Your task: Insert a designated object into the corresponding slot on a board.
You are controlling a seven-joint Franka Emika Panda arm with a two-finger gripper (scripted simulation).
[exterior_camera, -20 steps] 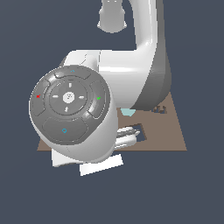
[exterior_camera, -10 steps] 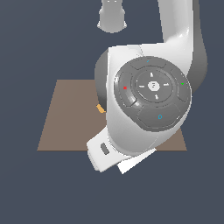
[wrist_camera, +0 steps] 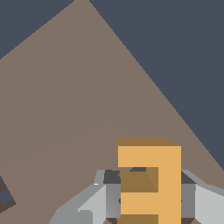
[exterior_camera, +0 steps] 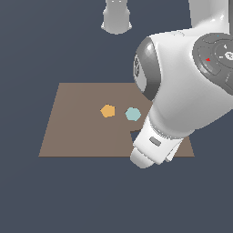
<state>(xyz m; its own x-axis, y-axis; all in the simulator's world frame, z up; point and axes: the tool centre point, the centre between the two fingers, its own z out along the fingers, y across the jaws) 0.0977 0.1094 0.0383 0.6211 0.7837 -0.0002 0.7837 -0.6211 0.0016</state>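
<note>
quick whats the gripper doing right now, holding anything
Gripper: closed on the orange E block, one finger on each side.

We see the orange E-shaped block [wrist_camera: 151,183] clamped between our gripper's [wrist_camera: 148,194] fingers, held above the flat brown board [wrist_camera: 74,118]. A dark recess [wrist_camera: 5,196] lies off to one side.

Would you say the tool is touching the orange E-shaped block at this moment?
Touching. In the wrist view the tool has a grey finger pressed against each side of the orange E-shaped block, with no gap showing on either side.
</note>
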